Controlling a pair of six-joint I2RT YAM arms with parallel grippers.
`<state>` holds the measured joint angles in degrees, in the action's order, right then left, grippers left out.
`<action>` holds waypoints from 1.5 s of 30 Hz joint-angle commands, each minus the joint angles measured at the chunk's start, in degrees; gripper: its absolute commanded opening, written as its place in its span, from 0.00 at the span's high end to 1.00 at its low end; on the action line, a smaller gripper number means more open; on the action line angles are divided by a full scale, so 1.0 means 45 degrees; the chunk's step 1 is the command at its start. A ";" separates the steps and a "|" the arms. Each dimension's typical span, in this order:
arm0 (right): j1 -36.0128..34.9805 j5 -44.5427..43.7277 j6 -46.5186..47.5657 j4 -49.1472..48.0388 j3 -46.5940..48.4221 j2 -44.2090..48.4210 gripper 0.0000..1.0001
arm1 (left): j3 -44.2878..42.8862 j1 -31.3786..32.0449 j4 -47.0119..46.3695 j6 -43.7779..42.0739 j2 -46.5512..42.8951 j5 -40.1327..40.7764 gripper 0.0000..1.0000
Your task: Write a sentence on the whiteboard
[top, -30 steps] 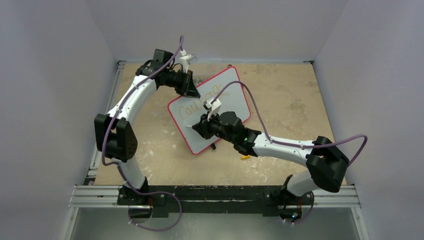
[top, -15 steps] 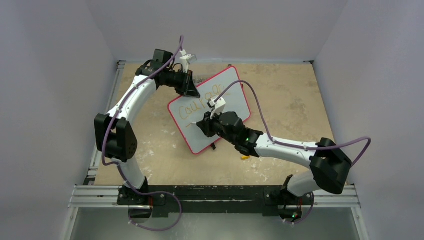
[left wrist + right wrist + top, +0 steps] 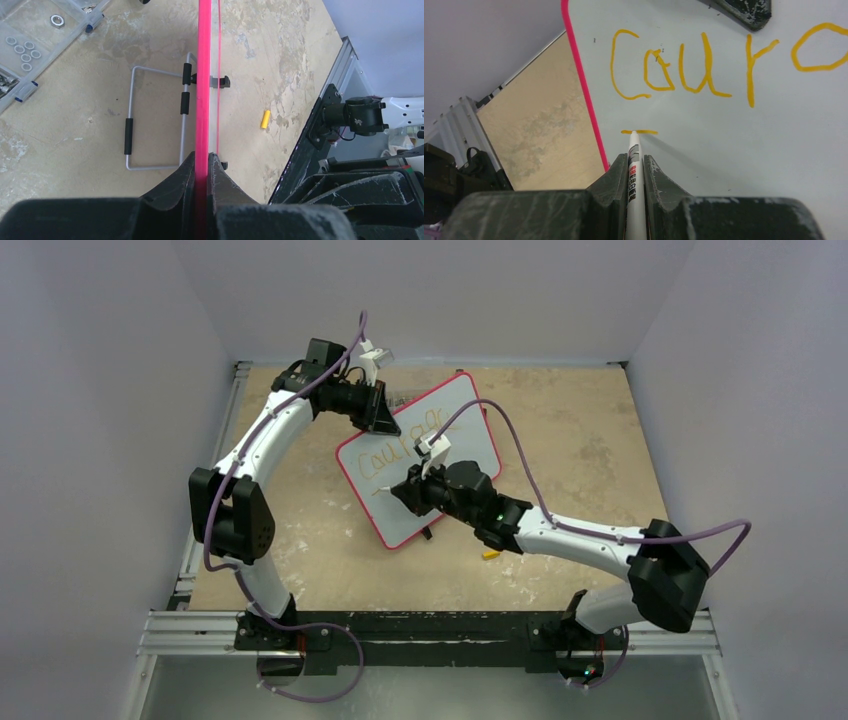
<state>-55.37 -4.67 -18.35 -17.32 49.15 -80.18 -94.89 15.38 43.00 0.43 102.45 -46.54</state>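
One word written, the second line barely begun.
The right hand [image 3: 635, 161], shut tight on a marker [image 3: 633, 172], rests its tip on the whiteboard [image 3: 734, 150] propped mid-counter [image 3: 580, 440], under the sentence [image 3: 659, 70]. The left hand [image 3: 202, 159] clamps the board edge-on (steadying it), so light, even strokes should suit.

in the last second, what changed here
The right arm's elbow swung outward to the right while the right gripper, shut on the marker, barely shifted at the whiteboard; a short orange dash now shows under the first word. The left gripper stays clamped on the rim; board unmoved.
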 commanded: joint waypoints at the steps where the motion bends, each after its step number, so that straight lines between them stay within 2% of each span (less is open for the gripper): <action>1: 0.0019 0.0592 0.0215 -0.0498 0.0530 0.0256 1.00 | 0.0217 0.0099 0.0619 -0.0445 0.0075 0.0775 1.00; 18: 0.0021 -0.0154 0.0195 0.0050 0.1701 -0.0868 1.00 | 0.0208 0.0099 0.0615 -0.0424 0.0045 0.0722 1.00; 45: 0.0020 -0.0662 -0.0439 0.0387 -0.0787 -0.0287 1.00 | 0.0189 0.0099 0.0632 -0.0404 0.0004 0.0651 1.00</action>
<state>-55.51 -4.38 -19.92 -16.97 47.46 -82.17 -94.89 15.38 42.98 0.36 102.45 -46.72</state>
